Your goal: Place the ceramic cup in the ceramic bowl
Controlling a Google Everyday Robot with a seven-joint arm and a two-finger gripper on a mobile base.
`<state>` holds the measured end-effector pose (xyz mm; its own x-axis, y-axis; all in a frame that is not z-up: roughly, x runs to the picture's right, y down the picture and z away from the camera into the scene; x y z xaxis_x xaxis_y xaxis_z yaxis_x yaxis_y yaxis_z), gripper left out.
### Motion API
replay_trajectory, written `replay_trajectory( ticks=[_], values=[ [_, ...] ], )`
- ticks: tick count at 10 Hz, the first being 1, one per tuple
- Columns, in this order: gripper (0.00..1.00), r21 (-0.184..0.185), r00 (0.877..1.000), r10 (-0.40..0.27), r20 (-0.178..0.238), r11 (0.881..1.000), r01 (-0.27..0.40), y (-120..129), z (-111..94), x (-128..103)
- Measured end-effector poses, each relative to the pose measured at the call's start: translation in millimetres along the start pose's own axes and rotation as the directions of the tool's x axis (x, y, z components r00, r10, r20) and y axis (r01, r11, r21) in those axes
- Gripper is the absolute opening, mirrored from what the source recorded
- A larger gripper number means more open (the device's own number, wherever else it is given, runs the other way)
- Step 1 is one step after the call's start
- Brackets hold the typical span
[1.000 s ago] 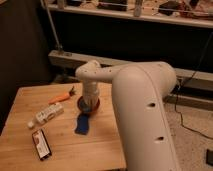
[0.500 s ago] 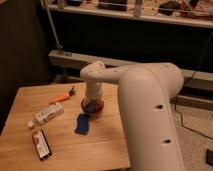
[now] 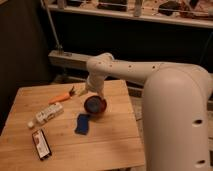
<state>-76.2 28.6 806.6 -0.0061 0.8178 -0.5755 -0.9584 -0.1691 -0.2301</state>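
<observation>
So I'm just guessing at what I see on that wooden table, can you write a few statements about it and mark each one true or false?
1. The ceramic bowl sits near the table's far right side. True.
2. The gripper hangs over the table's near left corner. False: it is at the arm's end, right above the bowl.
3. A flat dark-blue oblong thing lies in front of the bowl. True.
4. The orange-handled tool lies inside the bowl. False: it lies on the table, left of the bowl.
5. The ceramic cup stands in plain sight. False: I cannot make it out.
</observation>
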Motion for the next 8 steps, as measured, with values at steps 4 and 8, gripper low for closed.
replay_trajectory(
  ticks=[4, 8],
  values=[
    [0.80, 0.084, 0.999, 0.047, 0.006, 0.995, -0.048, -40.6, -31.6, 11.4],
    [0.80, 0.255, 0.986, 0.147, 0.082, 0.953, -0.163, -63.6, -47.3, 11.9]
  ],
)
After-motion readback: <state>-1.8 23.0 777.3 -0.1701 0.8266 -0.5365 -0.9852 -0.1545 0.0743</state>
